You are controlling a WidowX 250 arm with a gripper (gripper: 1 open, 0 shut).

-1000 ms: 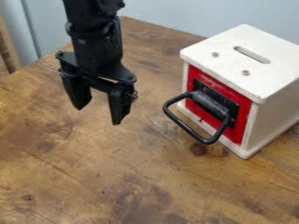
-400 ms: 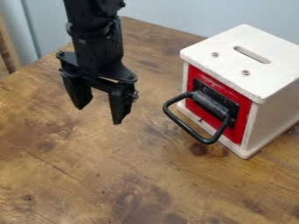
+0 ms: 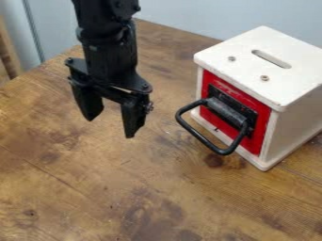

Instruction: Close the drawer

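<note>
Wooden table (image 3: pixel 75 188), brown and worn, with darker stains, filling most of the view. Cream-white cube box (image 3: pixel 283 80) at the right, resting on the tabletop, one long slot and two small round holes in its top face. Black robot arm (image 3: pixel 104 28) coming down from the top left, ending in the gripper (image 3: pixel 111 113), held above the wood to the left of the box and well apart from it. Fingers (image 3: pixel 131 118) pointing downward with a clear gap between them, spread wide, nothing held. Whether the tips touch the table or hang just above it, hard to tell from this angle. Drawer (image 3: pixel 235 115) set in the box's left-facing side, red front panel with a dark centre, seemingly standing slightly proud of the casing. Black loop handle (image 3: pixel 201 127) projecting from the red panel toward the gripper, its outer bar low and near the tabletop, apart from the fingers.
</note>
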